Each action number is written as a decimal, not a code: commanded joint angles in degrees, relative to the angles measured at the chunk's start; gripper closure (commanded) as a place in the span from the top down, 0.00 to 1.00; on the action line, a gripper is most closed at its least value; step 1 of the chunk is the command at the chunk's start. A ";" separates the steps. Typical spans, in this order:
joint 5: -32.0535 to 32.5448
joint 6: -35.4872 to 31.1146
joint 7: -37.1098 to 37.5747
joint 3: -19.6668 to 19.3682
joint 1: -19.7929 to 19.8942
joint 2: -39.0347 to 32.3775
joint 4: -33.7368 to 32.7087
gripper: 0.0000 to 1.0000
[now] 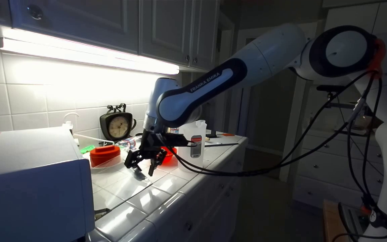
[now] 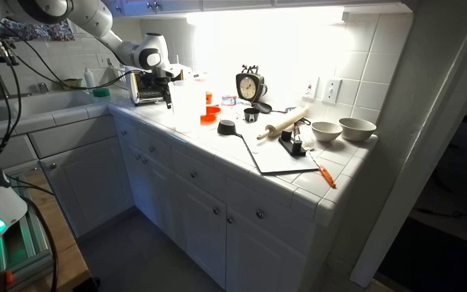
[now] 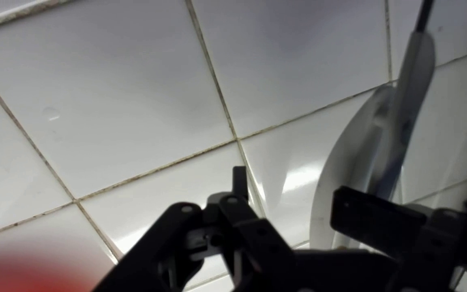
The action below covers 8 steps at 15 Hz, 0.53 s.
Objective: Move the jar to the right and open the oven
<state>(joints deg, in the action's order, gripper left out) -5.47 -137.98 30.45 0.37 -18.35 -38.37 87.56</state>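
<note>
- White tiles (image 1: 116,191) shine in an exterior view.
- Jar (image 1: 196,148) stands mid-frame.
- Pincer (image 1: 140,169): tips apart, holding nothing.
- Oven (image 1: 35,191), lower left, is next (maybe): go slow, cables (image 1: 242,174) could tug the jar.

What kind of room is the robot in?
It's almost certainly a kitchen: you can see a sink, a wooden-looking rolling pin and a boxy white oven.

- Oven (image 1: 32,201): cut off in an exterior view.
- Jar (image 2: 189,107) near the front edge of the tabletop (image 2: 231,164): washed out by glare; label (image 1: 196,149) too small to read.
- Red bowl (image 2: 212,115): partly behind the jar.
- Red patch (image 3: 26,275), wrist view: blurred.
</note>
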 commanded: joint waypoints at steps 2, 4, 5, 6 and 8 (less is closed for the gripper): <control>0.74 -1.14 1.21 -0.07 -0.51 0.03 1.02 0.56; 0.77 -1.14 1.21 -0.18 -0.50 -0.03 1.30 0.55; 0.80 -1.12 1.25 -0.29 -0.50 0.00 1.50 0.55; 0.77 -1.12 1.24 -0.29 -0.50 -0.10 1.51 0.55; 0.77 -1.09 1.29 -0.32 -0.53 -0.13 1.46 0.55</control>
<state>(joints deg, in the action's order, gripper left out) -5.42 -138.01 30.45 -0.14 -18.36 -38.60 88.58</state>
